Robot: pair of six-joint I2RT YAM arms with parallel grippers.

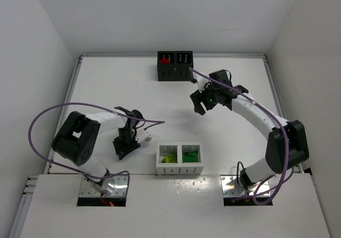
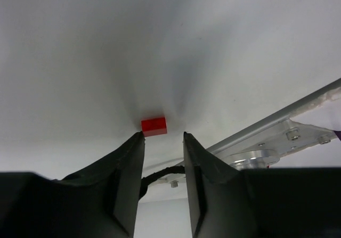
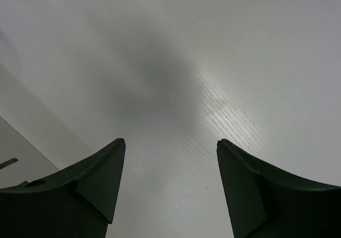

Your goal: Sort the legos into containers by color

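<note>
You've got a white desk (image 1: 106, 89) boxed by white walls (image 1: 32, 62); left claw (image 2: 163, 136) barely parted at a red lego (image 2: 154, 126), right claw (image 3: 170, 141) gaping.

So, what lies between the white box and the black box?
Nothing; the top external view shows bare table between the white box and the black box.

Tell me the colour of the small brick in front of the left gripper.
Red; the brick shows best in the left wrist view, beyond the left gripper.
</note>
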